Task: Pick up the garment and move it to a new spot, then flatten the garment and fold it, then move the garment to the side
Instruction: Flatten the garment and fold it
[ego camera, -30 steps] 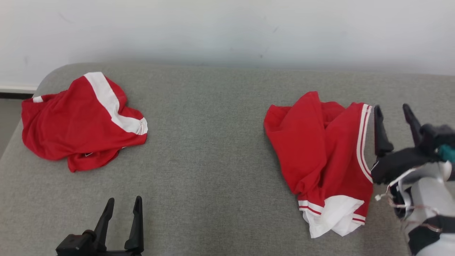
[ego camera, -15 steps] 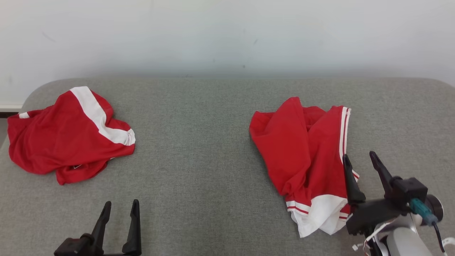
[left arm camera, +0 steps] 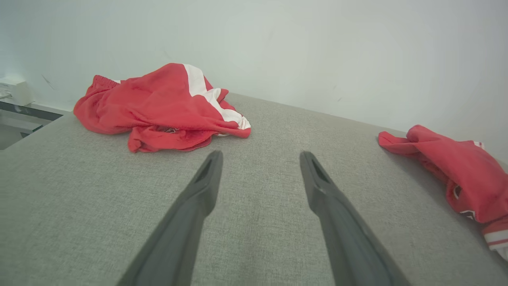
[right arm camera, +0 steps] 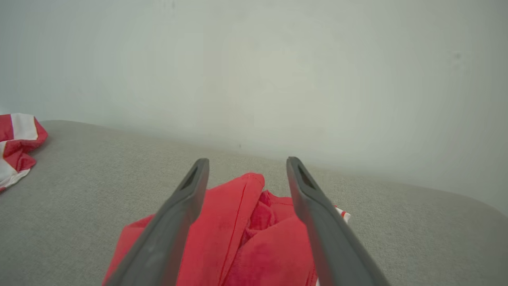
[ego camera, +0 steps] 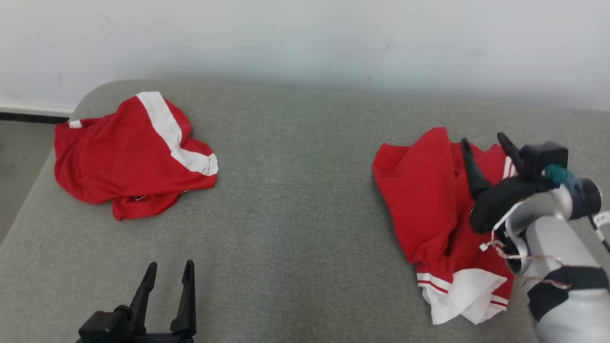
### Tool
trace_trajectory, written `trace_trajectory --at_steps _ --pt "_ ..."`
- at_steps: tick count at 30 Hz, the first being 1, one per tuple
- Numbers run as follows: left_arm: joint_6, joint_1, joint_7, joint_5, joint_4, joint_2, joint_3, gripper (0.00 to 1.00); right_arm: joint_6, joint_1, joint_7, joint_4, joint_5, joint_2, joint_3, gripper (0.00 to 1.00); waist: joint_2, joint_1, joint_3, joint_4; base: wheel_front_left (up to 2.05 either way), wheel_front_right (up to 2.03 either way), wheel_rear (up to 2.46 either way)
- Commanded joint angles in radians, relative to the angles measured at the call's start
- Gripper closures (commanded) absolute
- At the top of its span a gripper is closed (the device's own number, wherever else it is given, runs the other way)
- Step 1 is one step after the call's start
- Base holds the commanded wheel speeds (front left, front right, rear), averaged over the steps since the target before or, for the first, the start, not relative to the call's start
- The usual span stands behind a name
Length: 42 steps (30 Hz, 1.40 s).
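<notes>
A crumpled red garment [ego camera: 424, 200] with white striped trim lies on the right of the grey cushion [ego camera: 295, 190]. My right gripper [ego camera: 482, 139] hovers open over its upper right part, fingers pointing toward the wall. In the right wrist view the gripper [right arm camera: 247, 160] stands open, with the red cloth [right arm camera: 238, 222] below and between the fingers and nothing gripped. A second crumpled red garment [ego camera: 128, 157] with a white band lies at the far left. My left gripper [ego camera: 170, 263] rests open and empty near the front edge. The left wrist view shows that gripper [left arm camera: 260, 153] facing both garments [left arm camera: 158, 107] [left arm camera: 456, 171].
A pale wall [ego camera: 305, 38] runs right behind the cushion. The cushion's rounded left corner drops to the floor [ego camera: 19, 157]. Bare grey fabric stretches between the two garments.
The head camera has shifted. My right gripper, still open, has moved from beside the right garment's striped edge to over its upper part. The left gripper has stayed put.
</notes>
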<state>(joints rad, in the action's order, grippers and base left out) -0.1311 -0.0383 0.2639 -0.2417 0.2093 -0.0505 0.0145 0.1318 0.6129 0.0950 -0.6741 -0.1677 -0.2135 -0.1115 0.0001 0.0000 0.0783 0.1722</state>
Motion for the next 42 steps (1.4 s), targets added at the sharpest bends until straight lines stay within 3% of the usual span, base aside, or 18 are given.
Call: trace_trajectory --at_steps 1,9,20,22,23,28,34,42 --pt "0.001 -0.013 0.001 -0.009 0.002 0.0 0.001 0.0 -0.002 0.038 -0.018 -0.035 0.0 -0.015 0.005 0.0 -0.0001 0.0 0.034 0.044 0.0 0.0 0.0" --pt "0.001 -0.045 0.001 -0.034 0.003 0.0 0.016 0.0 -0.002 0.192 -0.084 -0.245 0.027 -0.061 -0.006 0.0 -0.0001 0.0 0.096 0.113 0.0 0.0 0.0" --pt "0.001 -0.09 0.001 -0.059 0.015 0.0 0.041 0.0 -0.002 0.306 -0.164 -0.463 -0.005 -0.043 -0.002 0.0 -0.0001 0.0 0.144 0.144 0.0 0.0 0.0" --pt "0.001 -0.094 0.001 -0.061 0.017 0.0 0.044 0.0 -0.002 0.315 -0.175 -0.493 -0.01 -0.037 -0.001 0.31 -0.0001 0.0 0.146 0.146 0.0 0.0 0.0" --pt "0.001 -0.098 0.001 -0.063 0.017 0.0 0.045 0.0 -0.002 0.322 -0.167 -0.501 -0.017 -0.035 0.001 1.0 -0.0001 0.0 0.148 0.146 0.0 0.0 0.0" --pt "0.001 -0.101 0.001 -0.068 0.019 0.0 0.043 0.0 -0.002 0.338 -0.112 -0.515 -0.024 -0.025 -0.02 1.0 -0.0001 0.0 0.148 0.142 0.0 0.0 0.0" --pt "0.001 -0.079 0.001 -0.059 0.024 0.0 0.033 0.0 -0.002 0.324 0.048 -0.467 -0.026 0.005 -0.104 1.0 -0.0001 0.0 0.121 0.123 0.0 0.0 0.0" --pt "0.005 -0.044 0.001 -0.042 0.026 0.0 0.027 0.0 -0.002 0.21 0.161 -0.332 -0.081 0.085 -0.331 1.0 -0.0001 0.0 0.051 0.096 0.0 0.0 0.0"
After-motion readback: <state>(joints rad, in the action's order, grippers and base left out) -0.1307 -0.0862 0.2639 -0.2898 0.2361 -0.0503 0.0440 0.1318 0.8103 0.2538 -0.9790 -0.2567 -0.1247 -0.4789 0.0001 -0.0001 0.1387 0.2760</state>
